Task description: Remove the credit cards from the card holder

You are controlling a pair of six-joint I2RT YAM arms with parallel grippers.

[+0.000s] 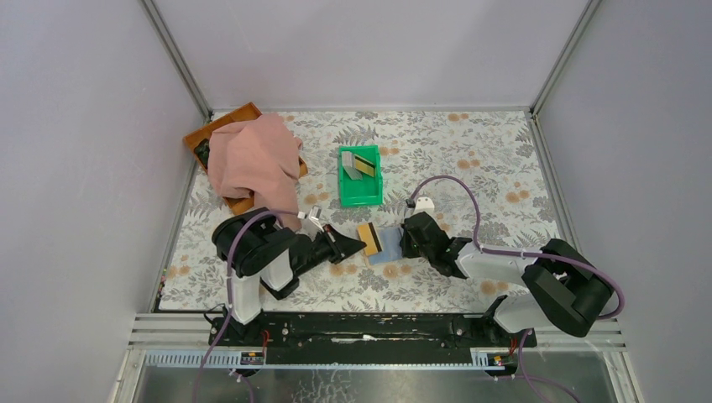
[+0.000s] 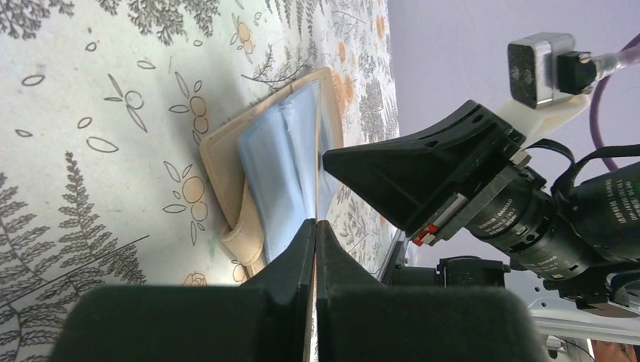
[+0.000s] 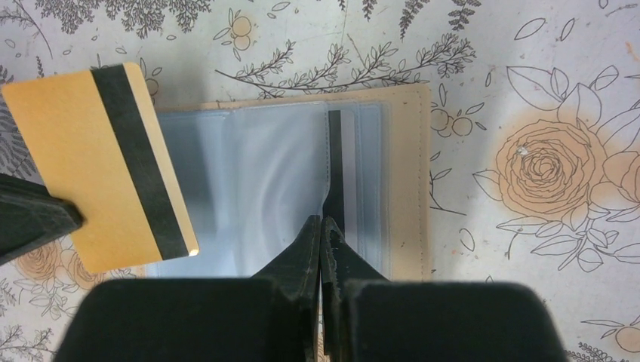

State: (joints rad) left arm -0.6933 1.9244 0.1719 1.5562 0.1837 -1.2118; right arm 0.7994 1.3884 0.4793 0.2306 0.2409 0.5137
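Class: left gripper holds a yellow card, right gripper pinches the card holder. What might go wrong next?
The left gripper pinches the yellow card by one edge only; it may twist or slip before reaching the green bin. The right gripper grips just a thin sleeve of the card holder, which may lift if that arm moves.

Card holder (image 3: pixel 264 173): glossy plastic sleeves

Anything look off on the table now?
Only the pink cloth, crumpled over the brown tray and spilling onto the table. The left gripper pinching the yellow card, right gripper on the card holder: normal.
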